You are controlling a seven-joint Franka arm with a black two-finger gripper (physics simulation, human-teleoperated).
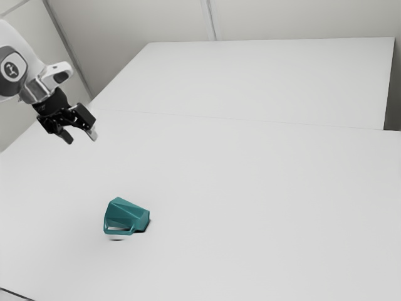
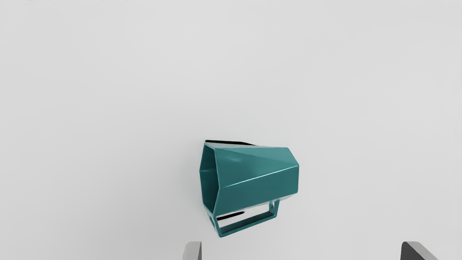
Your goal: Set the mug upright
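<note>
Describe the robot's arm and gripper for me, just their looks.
The arm is white and rounded, with a dark round badge bearing a pale emblem, and grey parts towards the wrist. The gripper is black and angular, with two blocky fingers; in the wrist view, the fingertips show pale grey faces.

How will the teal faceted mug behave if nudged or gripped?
The teal faceted mug looks rigid, so probably little squeeze. Its glossy faces may slip. Lying on its side, the flat facets and protruding handle would likely stop it rolling far.
</note>
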